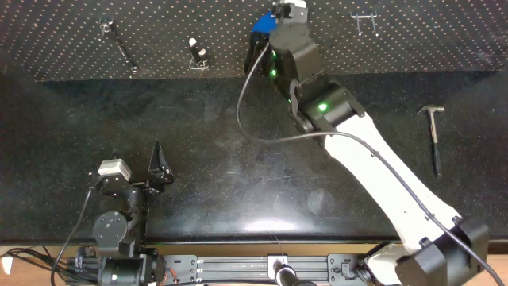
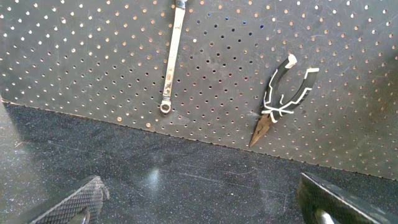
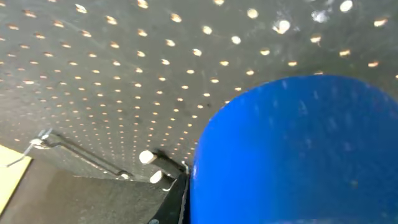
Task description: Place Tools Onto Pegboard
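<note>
A blue tool (image 1: 260, 23) is held up against the black pegboard (image 1: 71, 32), with my right gripper (image 1: 271, 30) shut on it. In the right wrist view the blue tool (image 3: 292, 149) is very close and hides part of the gripper. A silver wrench (image 1: 119, 44) and black-handled pliers (image 1: 199, 54) hang on the board to its left, and the left wrist view shows the same wrench (image 2: 171, 59) and pliers (image 2: 283, 96). My left gripper (image 1: 159, 165) rests low near its base, open and holding nothing, its fingertips (image 2: 78, 204) wide apart.
A hammer (image 1: 433, 135) lies on the dark table at the right. A bare metal hook (image 1: 365, 22) sticks out of the pegboard right of the blue tool. The right arm's cable (image 1: 246, 103) loops over the table's middle.
</note>
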`<state>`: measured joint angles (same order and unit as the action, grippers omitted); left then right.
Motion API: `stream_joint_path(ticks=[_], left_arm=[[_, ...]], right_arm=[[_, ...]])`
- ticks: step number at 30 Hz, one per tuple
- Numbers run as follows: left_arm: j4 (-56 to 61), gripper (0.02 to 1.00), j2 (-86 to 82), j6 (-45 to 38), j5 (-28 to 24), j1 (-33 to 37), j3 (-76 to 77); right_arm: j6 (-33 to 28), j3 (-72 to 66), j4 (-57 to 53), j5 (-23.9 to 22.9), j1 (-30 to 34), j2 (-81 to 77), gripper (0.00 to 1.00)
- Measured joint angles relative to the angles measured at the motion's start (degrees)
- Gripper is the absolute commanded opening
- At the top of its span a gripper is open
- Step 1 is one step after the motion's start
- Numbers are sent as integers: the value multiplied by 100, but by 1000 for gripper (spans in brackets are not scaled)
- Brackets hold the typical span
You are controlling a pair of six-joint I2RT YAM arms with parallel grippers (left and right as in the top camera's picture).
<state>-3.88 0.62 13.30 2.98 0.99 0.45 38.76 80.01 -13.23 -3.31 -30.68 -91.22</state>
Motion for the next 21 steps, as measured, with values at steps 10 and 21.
stream_joint_path(ticks=[10,21], left_arm=[[0,996,0,-2,0,0,0],[0,993,0,0,0,0,0]], right_arm=[[175,42,350,-111,74,-319,77],[216,63,728,-262,192,-459,77]])
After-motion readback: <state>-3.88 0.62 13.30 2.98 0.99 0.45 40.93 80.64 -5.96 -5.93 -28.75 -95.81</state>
